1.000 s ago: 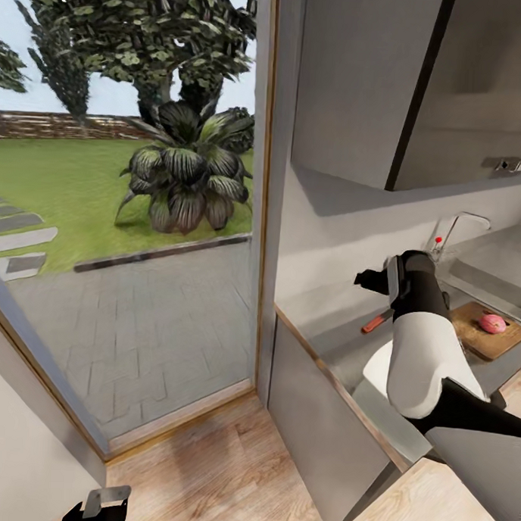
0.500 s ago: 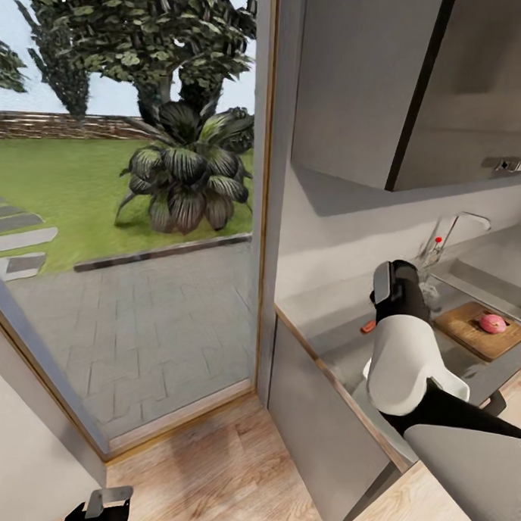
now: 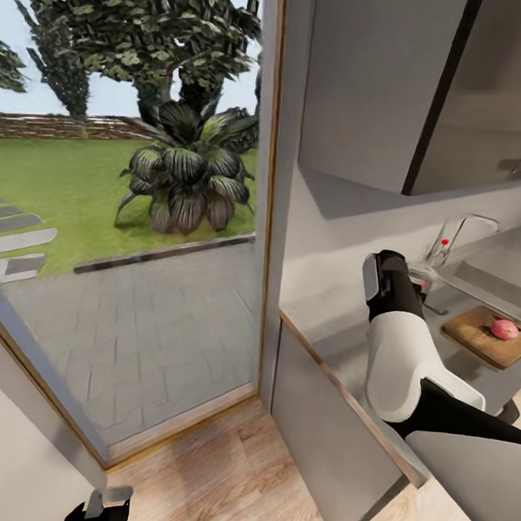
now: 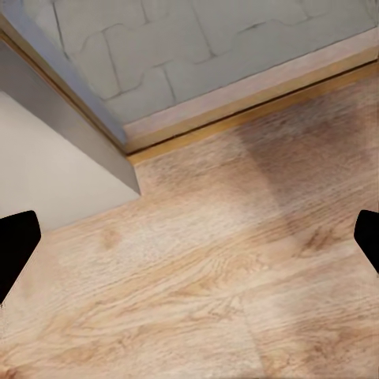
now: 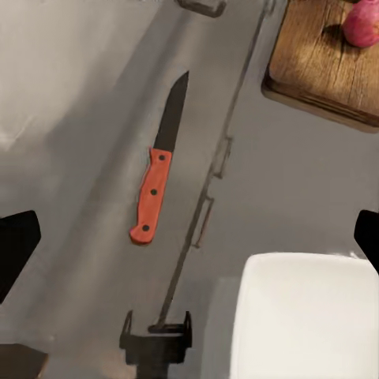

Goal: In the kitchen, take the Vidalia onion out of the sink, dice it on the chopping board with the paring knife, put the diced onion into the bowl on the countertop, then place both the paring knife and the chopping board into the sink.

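**Operator:** What items do you count on the countertop (image 5: pixel 95 95)?

**System:** You have one paring knife (image 5: pixel 158 178) lying flat on the grey surface, one Vidalia onion (image 3: pixel 504 329) resting on one chopping board (image 3: pixel 484 338), and one white bowl (image 5: pixel 304 316) near the knife.

**Operator:** Gripper status?

**System:** Your right gripper (image 5: pixel 189 237) hangs above the knife, fingers spread wide and empty. Your left gripper (image 4: pixel 189 237) is likewise spread, over the wooden floor (image 4: pixel 205 292). One faucet (image 3: pixel 455 235) stands by the sink (image 3: pixel 495 274).

A home kitchen: a smooth grey countertop (image 3: pixel 319 312) runs under grey wall cabinets (image 3: pixel 374 83) to a stainless-steel sink (image 3: pixel 491 274) with a chrome faucet (image 3: pixel 463 228). Beside it, a tall glass door (image 3: pixel 126 209) gives onto a paved patio and lawn.
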